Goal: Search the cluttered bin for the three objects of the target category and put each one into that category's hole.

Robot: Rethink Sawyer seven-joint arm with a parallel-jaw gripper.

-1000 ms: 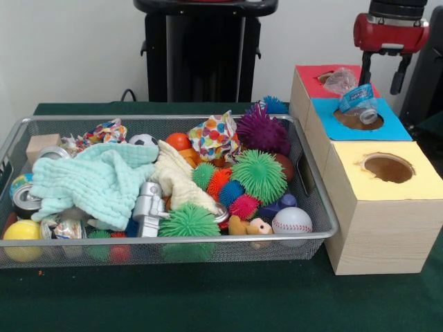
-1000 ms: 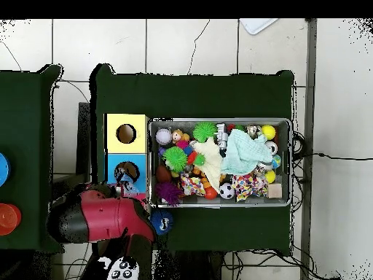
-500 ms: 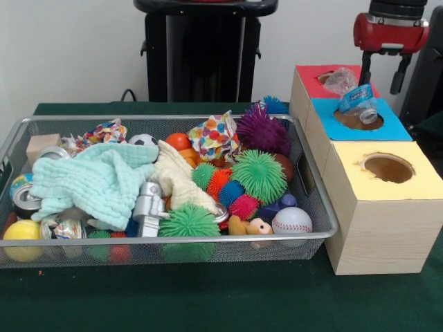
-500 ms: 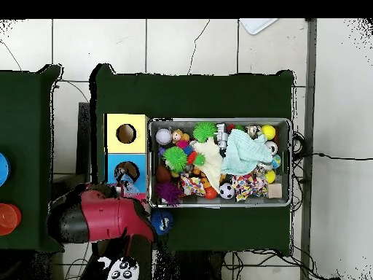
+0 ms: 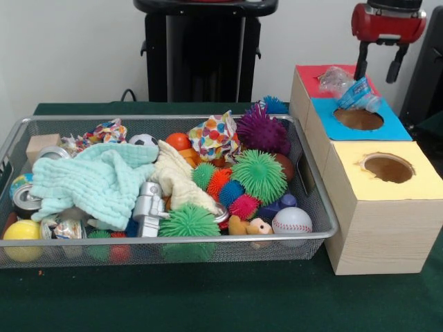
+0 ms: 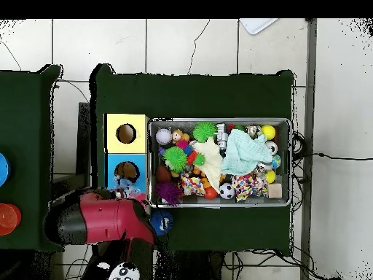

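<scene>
Front view shows the red arm coming down at the top right corner, its gripper (image 5: 378, 63) hanging above the far end of the row of boxes. Its two black fingers (image 5: 360, 61) are spread apart and grip nothing. A crumpled plastic bottle (image 5: 348, 86) with a blue label lies just below them, resting across the seam between the red box (image 5: 313, 77) and the blue box (image 5: 387, 129), at the far rim of the blue box's hole (image 5: 358, 119). The yellow box (image 5: 408, 185) sits at the near end of the row. The wire bin (image 5: 315, 200) stands just beside the boxes on the green table (image 5: 208, 297), crowded with spiky balls, a mint cloth (image 5: 97, 181), a baseball (image 5: 291, 221) at its near right corner and a silver robot figure (image 5: 149, 207). From overhead, the arm's red body (image 6: 102, 219) covers the red box.
</scene>
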